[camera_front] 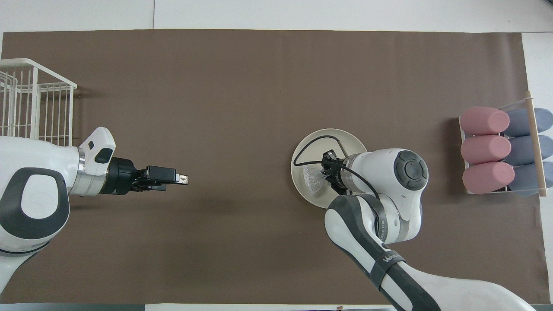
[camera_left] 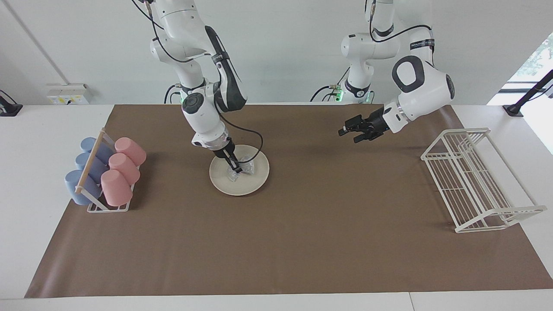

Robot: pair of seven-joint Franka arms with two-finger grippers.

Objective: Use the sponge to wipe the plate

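Observation:
The cream-white plate [camera_left: 244,186] lies on the brown mat, toward the right arm's end of the table; it also shows in the overhead view [camera_front: 342,139]. The silvery-grey sponge [camera_left: 249,166] lies on the plate, seen in the overhead view too [camera_front: 312,178]. My right gripper [camera_left: 235,166] reaches down onto the plate and is shut on the sponge, pressing it against the plate's surface; in the overhead view [camera_front: 325,173] its wrist hides part of the plate. My left gripper [camera_left: 351,133] waits in the air over bare mat, open and empty, also in the overhead view [camera_front: 183,178].
A rack with pink cups [camera_left: 121,168] and blue cups [camera_left: 88,166] lying on their sides stands at the right arm's end of the mat. A white wire dish rack [camera_left: 475,181] stands at the left arm's end. The brown mat [camera_left: 302,242] covers most of the table.

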